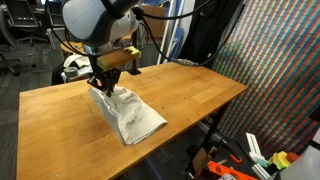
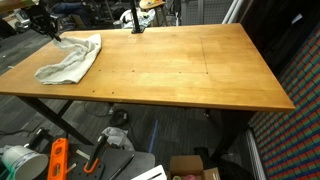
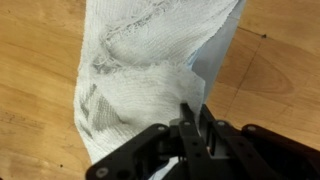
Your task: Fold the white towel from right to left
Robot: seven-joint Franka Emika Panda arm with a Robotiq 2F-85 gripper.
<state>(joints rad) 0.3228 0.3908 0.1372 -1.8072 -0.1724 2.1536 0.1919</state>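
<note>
The white towel [image 1: 132, 116] lies crumpled near the front edge of the wooden table [image 1: 190, 90]. One edge of it is lifted towards my gripper [image 1: 103, 86]. In an exterior view the towel [image 2: 70, 58] sits at the table's far left corner, with the gripper [image 2: 55, 32] just above its top end. The wrist view shows the towel [image 3: 145, 60] hanging and spreading away from my gripper [image 3: 195, 118]. The jaws are shut on a thin fold of its edge. Bare wood [image 3: 285, 70] shows beside the cloth.
Most of the tabletop [image 2: 190, 65] is bare wood. A colourful patterned screen [image 1: 285, 70] stands beside the table. Office chairs and cables crowd the area behind the arm. An orange tool [image 2: 57, 160] and boxes [image 2: 190, 168] lie below the front edge.
</note>
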